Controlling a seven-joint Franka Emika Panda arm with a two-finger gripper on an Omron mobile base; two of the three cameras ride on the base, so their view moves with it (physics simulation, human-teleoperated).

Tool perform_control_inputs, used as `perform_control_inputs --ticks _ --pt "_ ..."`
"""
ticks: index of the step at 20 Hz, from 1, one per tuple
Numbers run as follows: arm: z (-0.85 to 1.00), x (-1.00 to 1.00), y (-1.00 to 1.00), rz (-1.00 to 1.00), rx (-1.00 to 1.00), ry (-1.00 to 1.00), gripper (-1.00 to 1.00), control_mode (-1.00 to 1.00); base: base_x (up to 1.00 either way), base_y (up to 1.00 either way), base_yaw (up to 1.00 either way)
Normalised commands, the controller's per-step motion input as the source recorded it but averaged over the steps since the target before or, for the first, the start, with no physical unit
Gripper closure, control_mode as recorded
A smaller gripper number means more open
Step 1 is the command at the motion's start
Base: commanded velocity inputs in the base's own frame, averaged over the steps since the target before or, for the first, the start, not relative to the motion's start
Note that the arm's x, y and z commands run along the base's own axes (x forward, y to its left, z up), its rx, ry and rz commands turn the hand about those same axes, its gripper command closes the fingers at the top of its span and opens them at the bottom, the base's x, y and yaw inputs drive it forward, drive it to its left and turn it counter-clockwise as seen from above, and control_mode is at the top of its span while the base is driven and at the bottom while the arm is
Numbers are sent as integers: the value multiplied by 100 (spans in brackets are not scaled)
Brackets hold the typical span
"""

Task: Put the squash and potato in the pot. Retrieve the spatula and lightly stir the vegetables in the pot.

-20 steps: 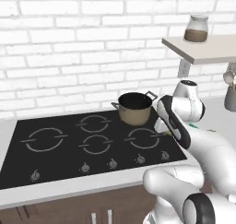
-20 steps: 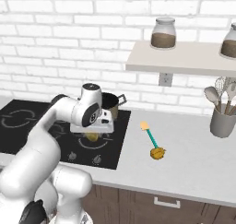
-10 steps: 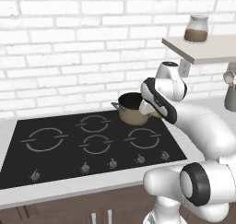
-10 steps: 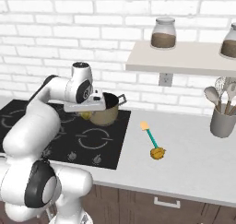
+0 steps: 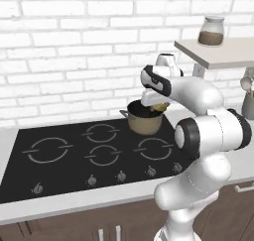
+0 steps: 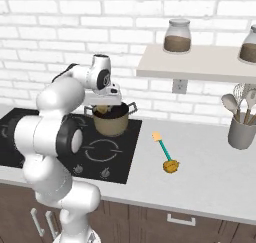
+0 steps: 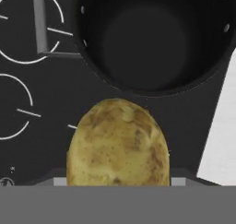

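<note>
the gripper (image 5: 158,105) is closed on one potato (image 7: 118,142), a mottled tan-brown tuber that sits between the jaws at a moderate spread, held above the near rim of the pot (image 5: 144,120). in the hand view the potato lies just short of the pot's dark mouth, not yet over its centre. one pot stands on the rear right burner of the black cooktop (image 5: 64,160), with two thin loop handles and a dark interior in which no contents can be made out. one spatula (image 6: 162,148) with a teal handle lies on the light grey counter (image 6: 210,177) to the right of the cooktop, and a small brownish-yellow item (image 6: 171,166) sits at its near end. one grey utensil cup (image 6: 241,132) stands further right. two jars (image 6: 177,36) rest on a wall shelf (image 6: 200,62). the wall is white brick.
</note>
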Motion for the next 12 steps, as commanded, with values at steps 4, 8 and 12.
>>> perform_control_inputs --ticks 4,8,12 --pt "-51 96 0 -2 0 3 100 -100 0 0 0" --pt "-64 87 0 0 0 0 100 -100 0 0 0" --pt "-60 74 0 0 0 0 100 -100 0 0 0"
